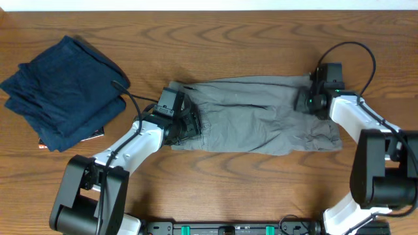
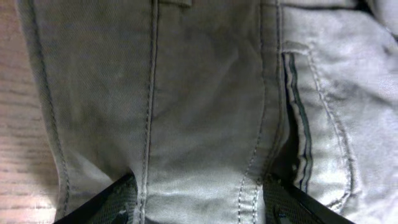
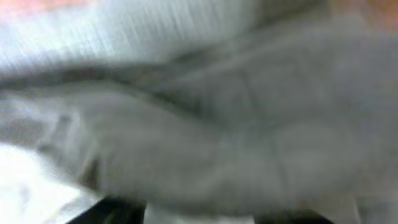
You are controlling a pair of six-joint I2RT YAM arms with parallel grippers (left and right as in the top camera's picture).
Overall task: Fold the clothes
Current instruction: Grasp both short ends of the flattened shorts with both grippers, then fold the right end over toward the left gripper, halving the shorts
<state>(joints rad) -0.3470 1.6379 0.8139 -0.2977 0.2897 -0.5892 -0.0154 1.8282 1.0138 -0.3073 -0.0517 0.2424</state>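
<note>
The grey shorts (image 1: 255, 114) lie flat across the middle of the table, folded into a long band. My left gripper (image 1: 189, 124) is at their left end, on the waistband. In the left wrist view its fingers (image 2: 196, 208) stand apart with stitched grey cloth (image 2: 205, 93) between them. My right gripper (image 1: 307, 101) is at the upper right end of the shorts. The right wrist view is blurred; its fingers (image 3: 202, 214) show apart at the bottom edge, with grey cloth (image 3: 217, 124) filling the rest.
A pile of dark navy folded garments (image 1: 62, 91) lies at the far left, with a small dark object (image 1: 98, 134) poking out under its lower edge. The wooden table (image 1: 228, 189) shows bare wood in front of the shorts. The arm bases stand at the near edge.
</note>
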